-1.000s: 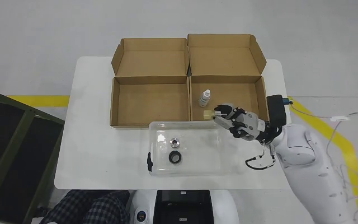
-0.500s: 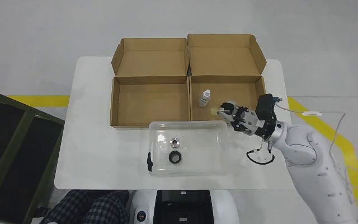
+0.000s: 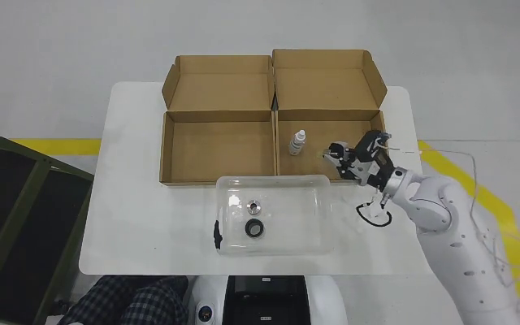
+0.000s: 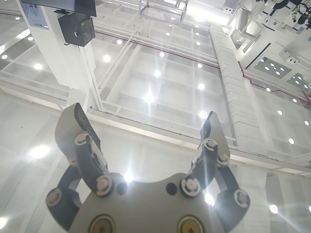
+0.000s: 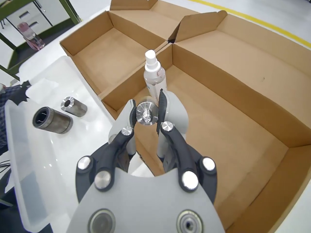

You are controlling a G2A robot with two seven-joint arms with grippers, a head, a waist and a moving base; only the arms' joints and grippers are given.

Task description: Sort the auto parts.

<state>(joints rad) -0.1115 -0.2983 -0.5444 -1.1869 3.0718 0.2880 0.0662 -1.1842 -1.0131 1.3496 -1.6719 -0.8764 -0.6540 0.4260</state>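
Two cardboard boxes are sitting side by side at the far side of the white table (image 3: 130, 203), flaps folded back: the left box (image 3: 218, 150) and the right box (image 3: 370, 138), both plain brown corrugated board with matte floors.

Right gripper (image 5: 145, 116): hanging over the right box's floor, near its front wall. Its jaws are pinching a metal part (image 5: 145, 112) between ridged black pads. The right wrist view is giving the part's form: a bright, round, machined disc with a raised hub at its centre, face turned toward the camera. In the top view the same part is reading as a pale speck at the fingertips.

Spray bottle (image 5: 154, 73): standing upright in the right box just beyond the held part, near the wall next to the left box; clear body, white nozzle.

Clear plastic bin (image 3: 317, 236): lying in front of the boxes, smooth and glossy. It is holding a larger sleeve (image 5: 52, 121), dark and hollow-bored, and a smaller cylinder (image 5: 73, 107), grey with a narrow bore, both standing on end, near each other but apart. The top view is adding a small black piece (image 3: 217, 236) at the bin's left rim, too small to identify.

Left gripper (image 4: 144, 112): pointing up at a lit ceiling (image 4: 155, 73), jaws spread wide, serrated pads showing.
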